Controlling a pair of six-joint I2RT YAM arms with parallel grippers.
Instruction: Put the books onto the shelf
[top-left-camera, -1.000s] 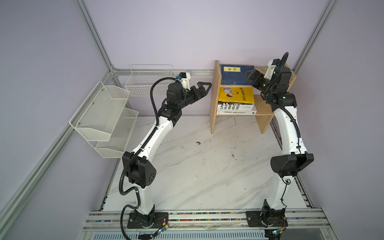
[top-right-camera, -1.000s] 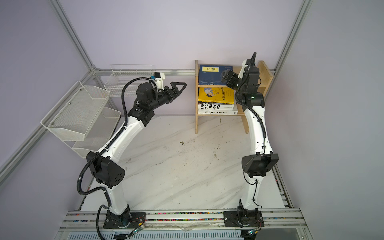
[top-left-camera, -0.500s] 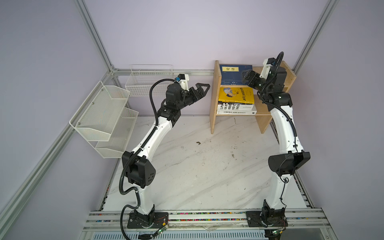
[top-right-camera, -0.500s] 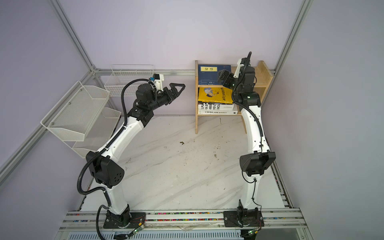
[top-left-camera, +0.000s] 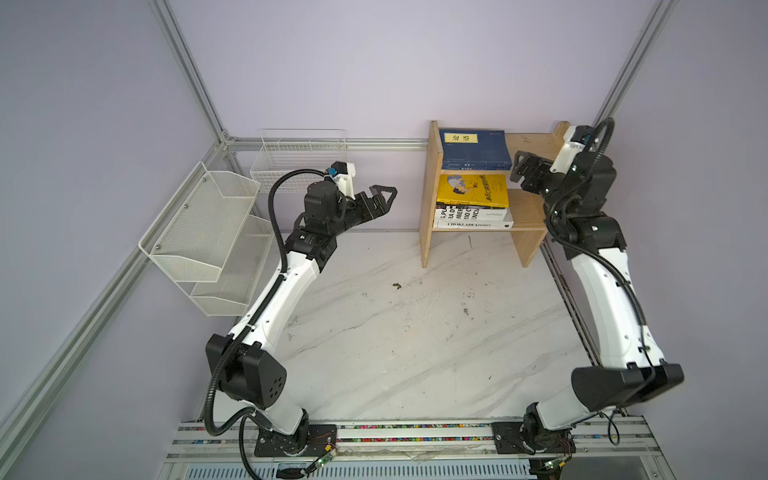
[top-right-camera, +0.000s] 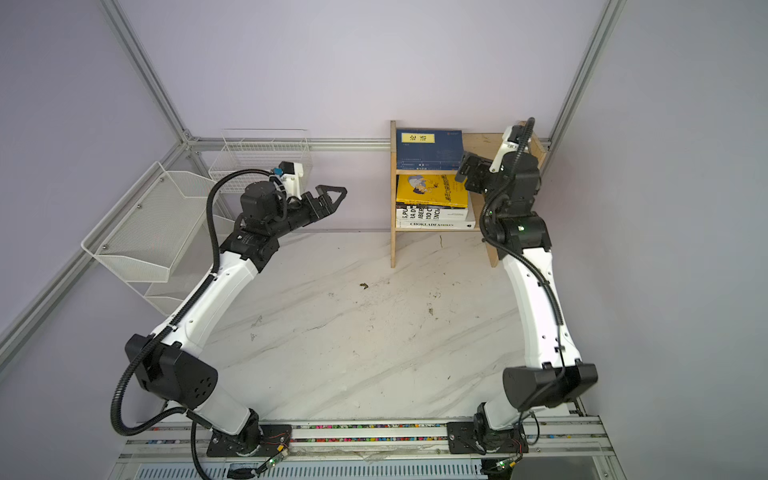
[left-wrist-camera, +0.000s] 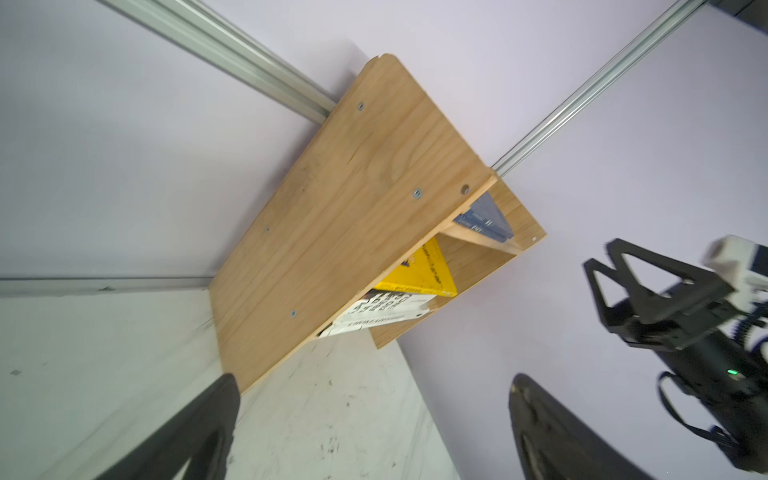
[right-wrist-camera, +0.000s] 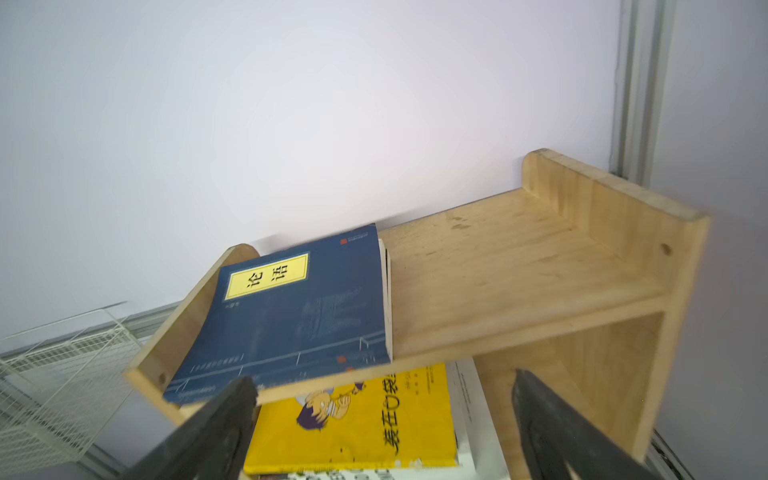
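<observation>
The white marbled counter (top-left-camera: 415, 332) fills the middle of both top views, with no books lying on it. At its back edge, against the wall, stands the wooden shelf (top-left-camera: 428, 199), which has two tiers and solid side panels. A tiered white mesh rack (top-left-camera: 199, 232) hangs on the side wall, and a smaller wire basket (top-left-camera: 299, 158) hangs on the back wall beside it. On the shelf's upper tier a navy book (top-left-camera: 473, 151) with a yellow label lies flat against the left panel (the right wrist view shows a second set of page edges under it). The right half of that tier is bare wood. On the lower tier a yellow book (top-left-camera: 473, 191) lies on top of two white books (top-left-camera: 471, 218) with black lettering, also pushed to the left. The right gripper (top-left-camera: 517, 166) hangs in front of the shelf, just beside the navy book's outer edge. Its jaws are spread wide and hold nothing. The left gripper (top-left-camera: 384, 199) is in the air to the left of the shelf, clear of the side panel, with its jaws also spread and empty.
</observation>
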